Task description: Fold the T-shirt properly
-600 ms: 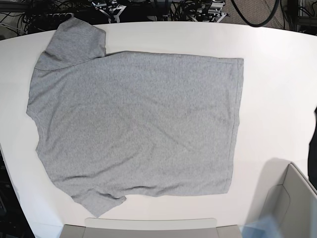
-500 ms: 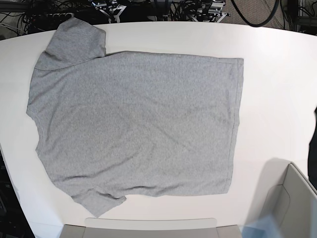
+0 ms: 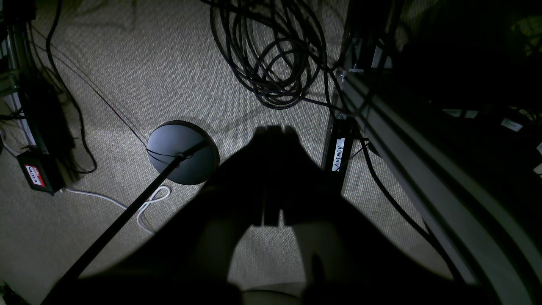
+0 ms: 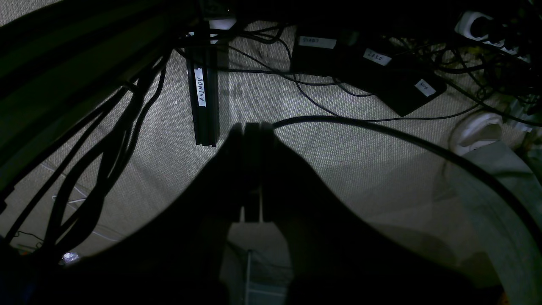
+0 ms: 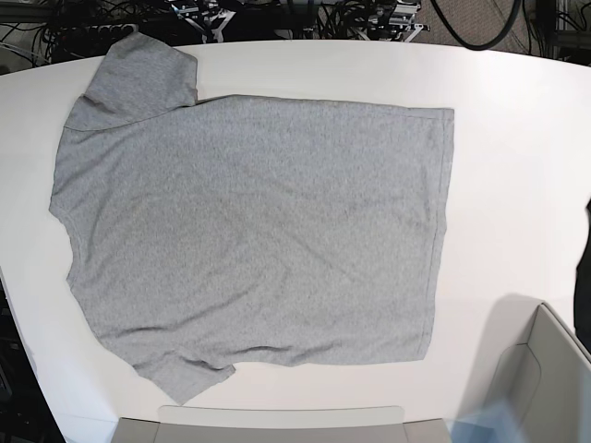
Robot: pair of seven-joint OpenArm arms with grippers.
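Base view: I see the table (image 5: 517, 166) bearing the T-shirt (image 5: 249, 231) spread flat, plain side up, sleeves at 9 o'clock. Wrist views: my left gripper (image 3: 271, 178) and right gripper (image 4: 253, 169) both point floorward off the table, jaws clenched together, empty.

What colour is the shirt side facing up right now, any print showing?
Plain heather grey, no lettering showing on the short-sleeved cotton T-shirt lying flat; the base view shows it best.

The heather-grey T-shirt (image 5: 249, 231) lies spread flat, plain side up, on the white table (image 5: 517, 185).
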